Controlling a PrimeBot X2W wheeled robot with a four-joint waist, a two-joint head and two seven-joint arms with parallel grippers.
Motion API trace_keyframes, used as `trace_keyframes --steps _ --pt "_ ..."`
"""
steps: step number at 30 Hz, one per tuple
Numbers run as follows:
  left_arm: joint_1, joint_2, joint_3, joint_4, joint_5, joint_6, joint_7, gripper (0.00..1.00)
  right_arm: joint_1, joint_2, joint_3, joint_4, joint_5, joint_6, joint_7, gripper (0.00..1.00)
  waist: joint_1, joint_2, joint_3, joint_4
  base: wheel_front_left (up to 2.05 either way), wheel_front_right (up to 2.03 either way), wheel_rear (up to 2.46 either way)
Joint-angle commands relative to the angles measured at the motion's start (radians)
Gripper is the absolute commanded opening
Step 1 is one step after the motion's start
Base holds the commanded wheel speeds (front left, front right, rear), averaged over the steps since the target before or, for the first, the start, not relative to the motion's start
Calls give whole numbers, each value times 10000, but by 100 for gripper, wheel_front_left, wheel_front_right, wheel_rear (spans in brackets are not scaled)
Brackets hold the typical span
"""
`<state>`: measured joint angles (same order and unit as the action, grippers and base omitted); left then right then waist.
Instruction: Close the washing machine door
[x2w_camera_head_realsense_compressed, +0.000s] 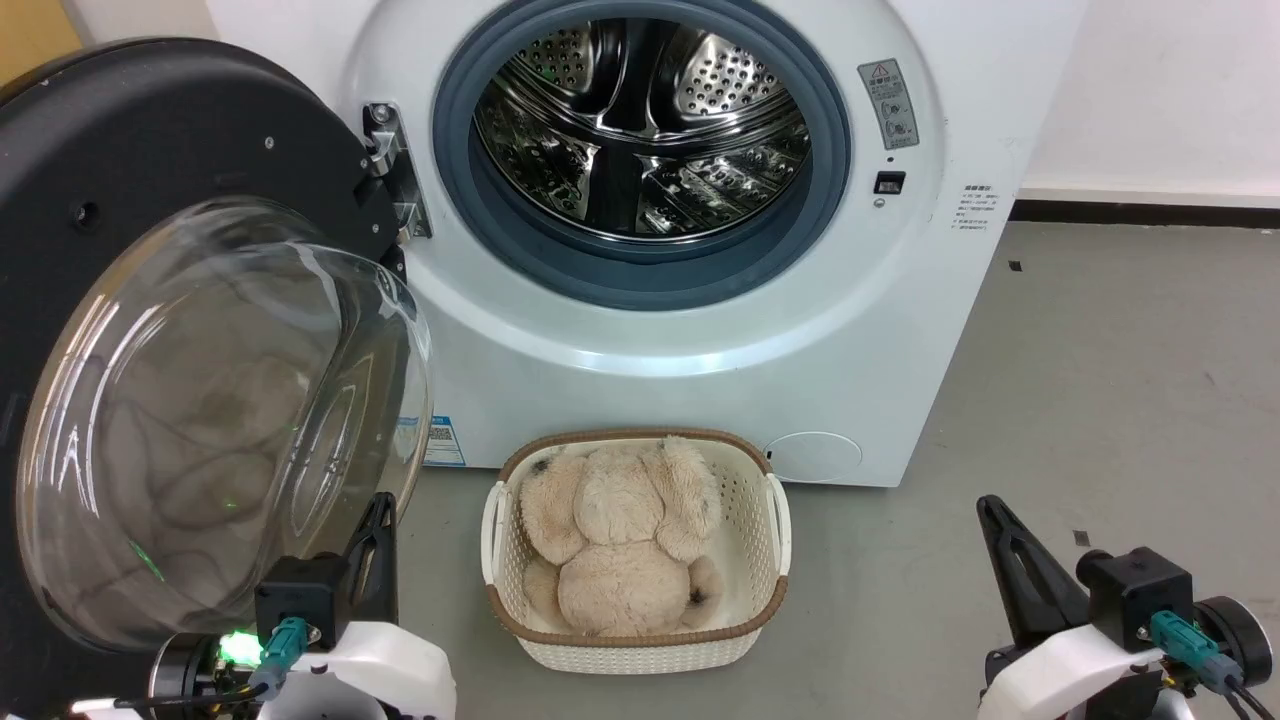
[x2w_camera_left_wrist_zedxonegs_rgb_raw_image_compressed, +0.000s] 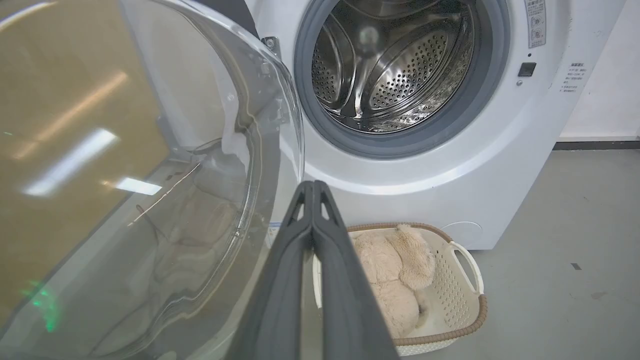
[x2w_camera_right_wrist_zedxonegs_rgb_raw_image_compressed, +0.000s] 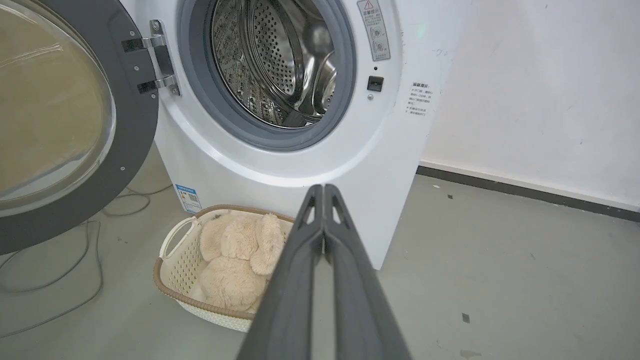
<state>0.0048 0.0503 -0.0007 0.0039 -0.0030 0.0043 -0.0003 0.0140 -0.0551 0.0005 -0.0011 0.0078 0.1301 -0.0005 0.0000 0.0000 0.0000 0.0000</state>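
Grey warning label (x2w_camera_head_realsense_compressed: 888, 103) with a red triangle sign, upper right of the frame, on the white washing machine (x2w_camera_head_realsense_compressed: 700, 330) front, wording too small to read, lines of dark small print (x2w_camera_head_realsense_compressed: 977, 207) just right of it, illegible, blue sticker (x2w_camera_head_realsense_compressed: 440, 442) with a square code, low left on the front, text unreadable

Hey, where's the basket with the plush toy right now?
In the head view, the white woven basket sits on the floor, bottom centre, just before the washing machine, right of its open door.

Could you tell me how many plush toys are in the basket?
1: a beige plush toy fills the white basket in front of the washing machine; anything beneath it would be hidden.
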Motion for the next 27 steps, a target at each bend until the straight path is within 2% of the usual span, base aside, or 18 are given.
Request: trace_keyframes --steps 1,13,14,21,22,23,27 --pt "-48 -1 7 -39 30 -43 3 0 -140 49 -5 11 -78 6 5 0 0 0 0 0 0 0 0" --pt "-48 -1 7 -39 30 -43 3 0 -140 49 -5 11 -78 6 5 0 0 0 0 0 0 0 0" --pt "0 -2 -6 2 -2 4 0 100 3 -2 -2 -2 4 -2 0 100 0 0 0 0 0 0 0" --pt "-32 -2 -88 33 -26 215 -161 100 -13 1 -110 39 143 -1 -161 100 0 0 18 2 0 0 0" --pt "-48 -2 -127 41 -30 294 -224 33 -17 2 -150 47 201 -1 -224 100 0 0 25 5 0 0 0" --pt "-54 -2 -139 44 -30 319 -245 0 -18 3 -164 49 220 -1 -245 100 0 0 28 6 0 0 0" --pt "-98 5 -184 52 -29 398 -329 0 -23 5 -222 59 293 -1 -328 100 0 0 38 18 0 0 0"
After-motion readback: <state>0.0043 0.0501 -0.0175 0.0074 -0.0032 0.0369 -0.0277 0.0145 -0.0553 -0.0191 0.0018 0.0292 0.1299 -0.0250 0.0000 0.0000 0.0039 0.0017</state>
